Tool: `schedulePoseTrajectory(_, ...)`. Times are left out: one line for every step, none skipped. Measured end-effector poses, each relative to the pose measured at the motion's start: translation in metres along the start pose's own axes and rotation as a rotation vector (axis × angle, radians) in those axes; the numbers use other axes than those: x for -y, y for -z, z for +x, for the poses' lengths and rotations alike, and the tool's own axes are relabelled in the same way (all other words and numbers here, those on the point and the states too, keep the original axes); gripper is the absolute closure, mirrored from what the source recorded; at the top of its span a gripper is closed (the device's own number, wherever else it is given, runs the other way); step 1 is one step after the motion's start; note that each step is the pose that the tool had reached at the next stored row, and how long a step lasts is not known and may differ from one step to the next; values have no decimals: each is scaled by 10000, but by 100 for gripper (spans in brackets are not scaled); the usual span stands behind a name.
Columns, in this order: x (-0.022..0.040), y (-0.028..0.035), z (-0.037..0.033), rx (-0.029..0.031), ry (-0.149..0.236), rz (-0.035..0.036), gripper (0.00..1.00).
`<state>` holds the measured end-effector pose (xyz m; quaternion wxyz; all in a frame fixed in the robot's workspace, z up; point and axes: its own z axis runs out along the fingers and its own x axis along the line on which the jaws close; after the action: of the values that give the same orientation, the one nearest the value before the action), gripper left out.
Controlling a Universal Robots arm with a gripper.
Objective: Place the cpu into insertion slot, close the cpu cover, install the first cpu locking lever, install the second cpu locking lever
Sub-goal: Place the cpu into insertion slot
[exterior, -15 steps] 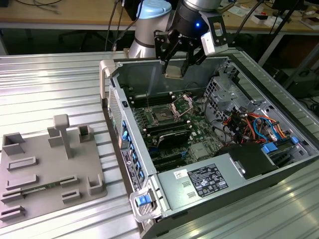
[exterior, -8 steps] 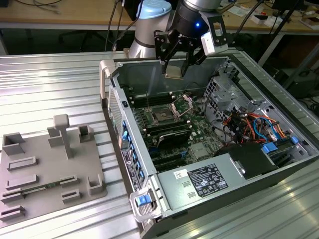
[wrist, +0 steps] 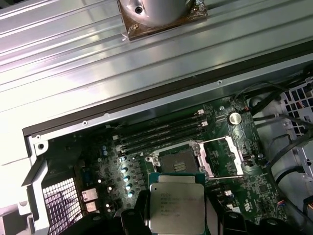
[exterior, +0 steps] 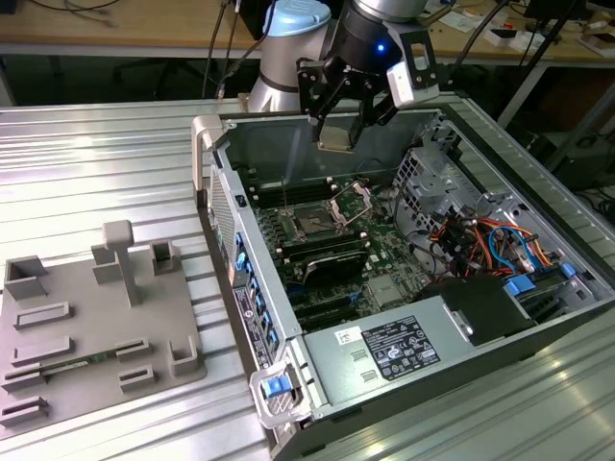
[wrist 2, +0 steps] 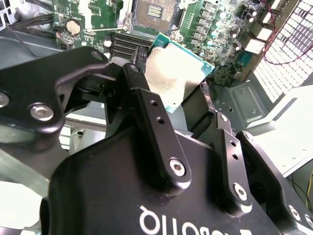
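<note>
In the exterior view, the tool (exterior: 337, 134) is seen clamped on the cpu (exterior: 333, 141), which is held in the air above the open computer case (exterior: 288, 331) on the ribbed metal worktop (exterior: 96, 163). Below it, on the motherboard (exterior: 384, 288), the insertion slot (exterior: 312, 223) is left uncovered, with the cpu cover (exterior: 351, 203) swung up beside it. A grey fixture tray (exterior: 96, 327) is set well apart, at the exterior view's left.

In the second wrist view, the cpu (wrist 2: 173, 73) is gripped by its opposite edges between the black fingers (wrist 2: 151, 127), its metal top tilted toward the camera; the insertion slot (wrist 2: 154, 12) is seen beyond it.

In the first wrist view, the cpu (wrist: 176, 208) is held level, near the bare insertion slot (wrist: 178, 164) but apart from it. The cpu cover (wrist: 222, 156) is shown open, and the memory slots (wrist: 161, 134) are lined up just past it.
</note>
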<state>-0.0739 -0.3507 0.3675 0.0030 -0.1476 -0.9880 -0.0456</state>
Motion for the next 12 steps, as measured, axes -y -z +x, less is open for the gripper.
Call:
schedulePoseTrajectory(0,-1,0,8,-93,-2,45)
schedulePoseTrajectory(0,-1,0,14,-157,-3,45)
schedulePoseTrajectory(0,-2,0,25,-279,-5,45)
schedulePoseTrajectory(1,-3,0,40,-453,-7,45)
schedulePoseTrajectory(0,-5,0,52,-591,-11,45)
schedulePoseTrajectory(0,-5,0,59,-663,-13,45)
schedulePoseTrajectory(1,-6,0,69,-764,-14,45)
schedulePoseTrajectory(1,-7,0,78,-877,-17,45)
schedulePoseTrajectory(1,-7,0,82,-922,-18,45)
schedulePoseTrajectory(1,-8,0,86,-962,-19,45)
schedulePoseTrajectory(1,-8,0,89,-997,-20,45)
schedulePoseTrajectory(1,-8,0,90,-1004,-20,45)
